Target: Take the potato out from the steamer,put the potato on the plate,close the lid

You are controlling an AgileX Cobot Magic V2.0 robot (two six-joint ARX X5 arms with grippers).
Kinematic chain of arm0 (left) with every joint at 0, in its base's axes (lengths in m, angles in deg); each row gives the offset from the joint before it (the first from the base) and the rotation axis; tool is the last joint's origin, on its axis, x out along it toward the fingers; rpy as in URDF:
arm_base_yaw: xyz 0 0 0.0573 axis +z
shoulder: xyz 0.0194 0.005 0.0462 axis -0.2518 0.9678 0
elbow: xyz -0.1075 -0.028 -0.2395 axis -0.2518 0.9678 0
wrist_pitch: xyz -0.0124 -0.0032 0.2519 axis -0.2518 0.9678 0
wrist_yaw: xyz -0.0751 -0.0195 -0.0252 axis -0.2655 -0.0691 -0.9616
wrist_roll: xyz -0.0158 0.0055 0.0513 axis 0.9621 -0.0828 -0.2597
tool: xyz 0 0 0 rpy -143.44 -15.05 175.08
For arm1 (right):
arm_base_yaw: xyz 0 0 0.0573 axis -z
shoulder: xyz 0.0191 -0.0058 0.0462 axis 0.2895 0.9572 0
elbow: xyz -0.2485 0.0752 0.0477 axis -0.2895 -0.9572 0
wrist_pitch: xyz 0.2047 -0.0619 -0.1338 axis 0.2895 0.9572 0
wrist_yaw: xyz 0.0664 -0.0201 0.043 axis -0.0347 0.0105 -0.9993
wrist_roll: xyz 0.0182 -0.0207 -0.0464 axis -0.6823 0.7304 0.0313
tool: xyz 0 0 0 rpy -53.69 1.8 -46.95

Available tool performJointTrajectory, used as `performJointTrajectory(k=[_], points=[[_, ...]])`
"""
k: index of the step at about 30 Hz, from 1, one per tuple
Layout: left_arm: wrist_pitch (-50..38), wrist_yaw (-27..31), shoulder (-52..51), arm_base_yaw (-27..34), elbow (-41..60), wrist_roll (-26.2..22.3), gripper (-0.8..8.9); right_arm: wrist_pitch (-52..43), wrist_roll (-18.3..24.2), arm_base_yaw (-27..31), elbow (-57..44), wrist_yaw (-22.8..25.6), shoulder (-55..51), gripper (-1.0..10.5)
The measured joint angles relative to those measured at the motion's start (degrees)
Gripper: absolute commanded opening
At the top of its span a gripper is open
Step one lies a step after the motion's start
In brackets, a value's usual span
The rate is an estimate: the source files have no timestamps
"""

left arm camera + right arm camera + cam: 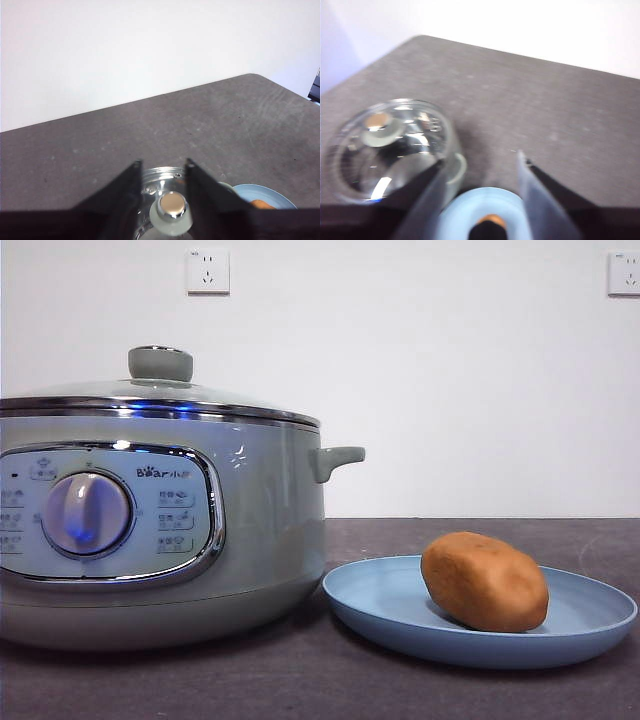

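The grey-green steamer [150, 530] stands at the left with the glass lid [160, 392] sitting on its rim, knob [160, 363] on top. To its right the orange-brown potato [484, 581] lies on the light-blue plate [590, 615]. Neither arm shows in the front view. My left gripper [163, 162] hangs open, high above the lid knob [171, 207], touching nothing; the plate [255, 192] shows beside it. My right gripper [480, 160] is open and empty well above the plate [475, 205] and potato [490, 220], with the lid [390, 145] off to one side.
Dark grey table [300, 690] against a white wall with two sockets [207, 270] [624, 272]. The steamer's stubby handle [338, 458] sticks out toward the plate. A dark piece of the other arm [315, 90] shows at the edge of the left wrist view.
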Motion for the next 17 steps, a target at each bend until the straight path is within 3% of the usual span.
performJointTrajectory(k=[4,17], points=[[2.16,0.11,-2.64,0.00,0.02,0.00,-0.08,0.04,0.00,0.00,0.20,-3.45,0.02,-0.1],[5.99,0.09,-1.49,0.00,0.02,0.04,-0.04,0.04,0.00,0.00,0.20,-3.43,0.00,0.0]])
